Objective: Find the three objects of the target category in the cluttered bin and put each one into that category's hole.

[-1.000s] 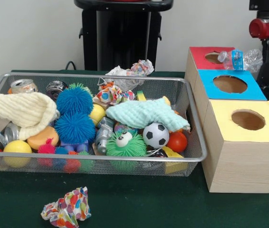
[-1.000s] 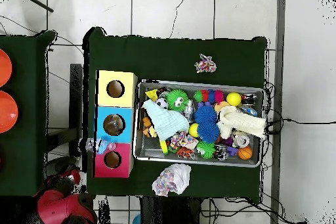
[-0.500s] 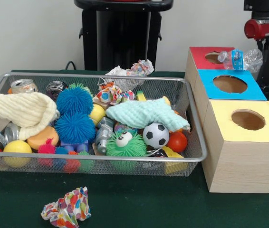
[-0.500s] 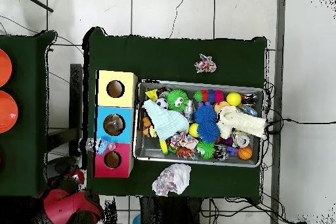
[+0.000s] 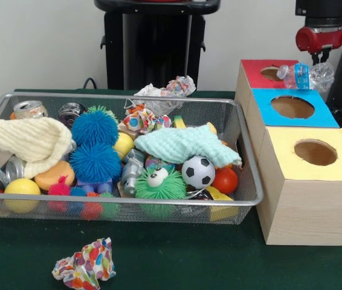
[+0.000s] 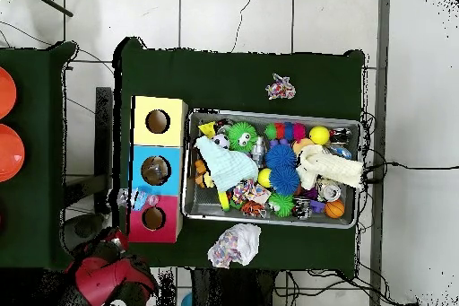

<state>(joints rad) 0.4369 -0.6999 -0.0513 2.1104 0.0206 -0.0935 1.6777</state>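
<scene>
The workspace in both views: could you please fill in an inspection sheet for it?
Surface: dark green table.
Job's things: wire basket full; crushed bottle lying on the red-topped box beside its hole.
Clutter: spiky balls, soccer ball, cloths, cans; crumpled paper outside the basket.
Gripper: gripper behind the bottle; state unclear.
Cables: cables on the floor.
Surroundings: tiled floor, second table.

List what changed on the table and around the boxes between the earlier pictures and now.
The red and black robot arm shifted left in the front view, ending behind the crushed clear plastic bottle with blue markings. That bottle lies unmoved on the red-topped wooden box, overhanging its edge beside the round hole. The silver wire mesh basket and its contents look unchanged.
</scene>
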